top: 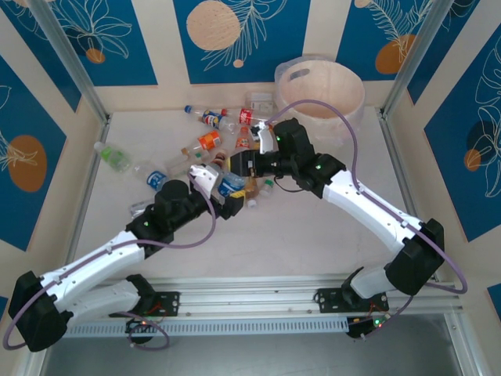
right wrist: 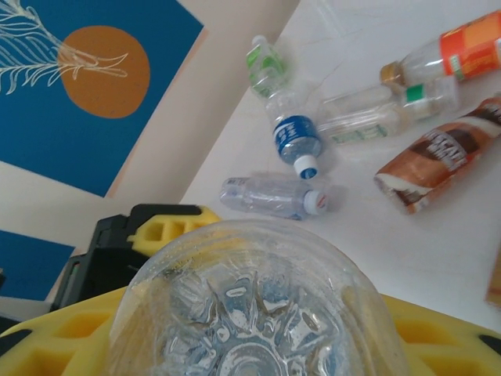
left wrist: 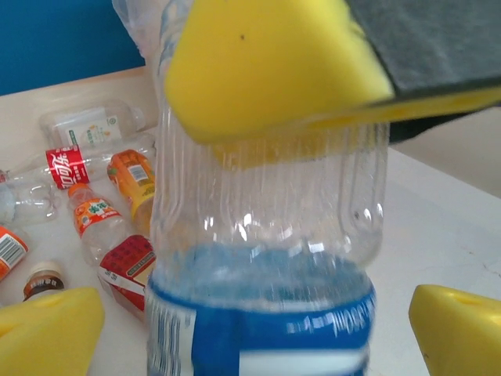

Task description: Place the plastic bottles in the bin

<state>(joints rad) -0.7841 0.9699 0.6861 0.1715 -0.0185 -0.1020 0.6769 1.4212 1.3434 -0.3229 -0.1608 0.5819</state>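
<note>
Ribbed clear plastic of a blue-labelled bottle (left wrist: 258, 258) sat pinched in the right gripper's (right wrist: 250, 337) yellow foam pads (right wrist: 442, 329), left gripper (left wrist: 254, 329) spread around it.

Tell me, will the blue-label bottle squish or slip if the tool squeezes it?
Probably light: the blue-label bottle looks clear and empty. Its thin ribbed wall may well dent. Being smooth and round, it could slip or roll.

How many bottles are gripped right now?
1: the blue-labelled bottle, clamped by the right gripper; the left gripper stands open around it.
</note>
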